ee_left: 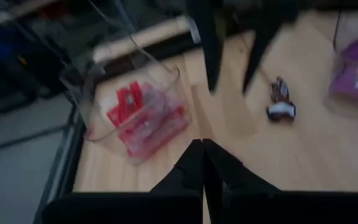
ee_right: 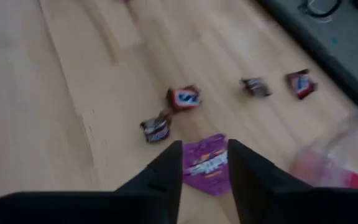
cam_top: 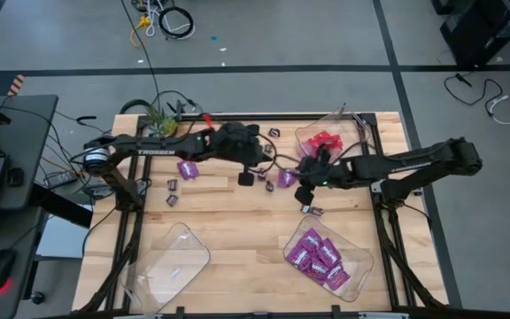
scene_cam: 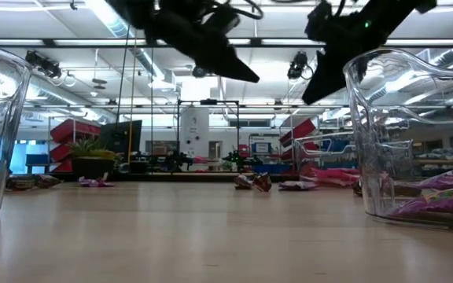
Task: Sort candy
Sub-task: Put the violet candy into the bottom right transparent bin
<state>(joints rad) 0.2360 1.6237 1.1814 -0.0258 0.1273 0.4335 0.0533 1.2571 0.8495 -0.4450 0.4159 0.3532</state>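
Observation:
Loose candy lies across the middle of the table: a purple packet, another purple packet, and small dark wrapped pieces. My left gripper hangs shut above the table's centre, holding nothing. My right gripper is open and raised off the table. In the right wrist view the purple packet shows between its fingers, lying flat on the wood below them. Small wrapped pieces lie just beyond it.
A clear tray with red packets stands at the far right. A clear tray with purple packets stands at the near right, and a clear tray stands at the near left. A potted plant and cables sit at the far left edge.

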